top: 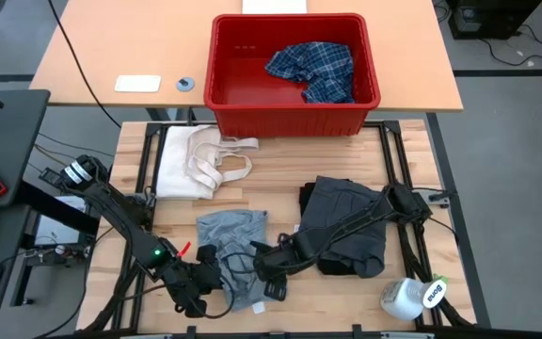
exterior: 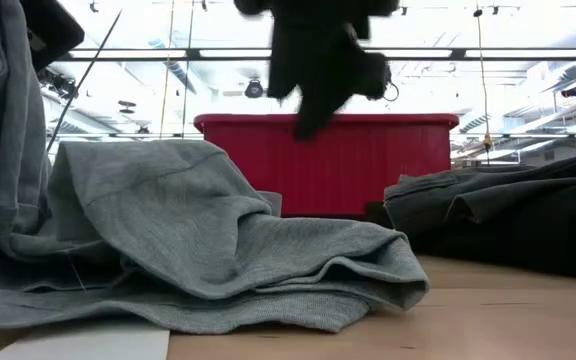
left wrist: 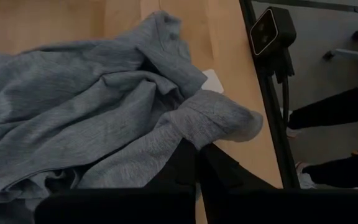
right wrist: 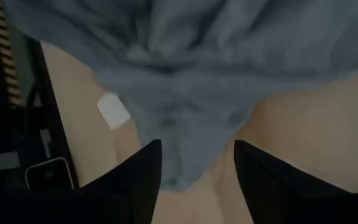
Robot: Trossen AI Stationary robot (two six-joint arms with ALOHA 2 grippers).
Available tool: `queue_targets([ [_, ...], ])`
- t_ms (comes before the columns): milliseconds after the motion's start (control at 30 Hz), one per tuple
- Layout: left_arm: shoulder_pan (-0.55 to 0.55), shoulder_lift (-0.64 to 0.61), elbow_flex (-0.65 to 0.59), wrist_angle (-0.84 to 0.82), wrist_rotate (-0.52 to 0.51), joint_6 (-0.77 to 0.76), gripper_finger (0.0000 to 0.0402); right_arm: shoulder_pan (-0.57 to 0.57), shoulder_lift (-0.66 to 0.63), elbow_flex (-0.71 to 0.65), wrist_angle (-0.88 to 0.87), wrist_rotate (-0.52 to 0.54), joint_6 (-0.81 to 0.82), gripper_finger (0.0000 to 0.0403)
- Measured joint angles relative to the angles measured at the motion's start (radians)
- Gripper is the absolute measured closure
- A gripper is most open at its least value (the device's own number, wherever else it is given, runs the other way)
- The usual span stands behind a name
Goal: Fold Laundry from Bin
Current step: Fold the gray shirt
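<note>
A light grey garment [top: 233,240] lies crumpled on the wooden table near its front edge, filling the left of the low view [exterior: 188,230]. My left gripper [top: 210,278] is shut on it at its near left part. My right gripper [top: 271,275] hovers open above the garment's near right part and touches nothing; grey cloth shows beyond its spread fingers [right wrist: 197,155]. In the low view it hangs dark, well above the table [exterior: 318,70]. A dark grey garment [top: 346,226] lies to the right. A blue-and-white plaid shirt [top: 313,68] rests in the red bin [top: 290,118]. My left gripper pinches a bunched fold of the light grey garment [left wrist: 213,121] between its two shut fingers, which come slanting down from the table's near left. The held part is raised, and the cloth runs down from it [exterior: 8,130] to the rest, which lies slack on the table.
A cream-white cloth with strap loops [top: 200,160] lies at the table's far left. A white spray bottle [top: 410,297] lies at the near right corner. A camera on a stand [left wrist: 272,31] sits at the table's edge. Bare wood shows between the two grey garments.
</note>
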Motion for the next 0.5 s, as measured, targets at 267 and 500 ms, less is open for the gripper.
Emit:
queue_targets([
  [267,-0.002,0.000,0.000,0.000,0.015,-0.005,0.0394,0.026,0.007,-0.215,0.304,-0.116,0.278,0.0194],
  [500,-0.018,0.000,0.000,-0.002,0.044,-0.046,0.0394,0.052,0.007,-0.258,0.279,-0.070,0.347,0.0194],
])
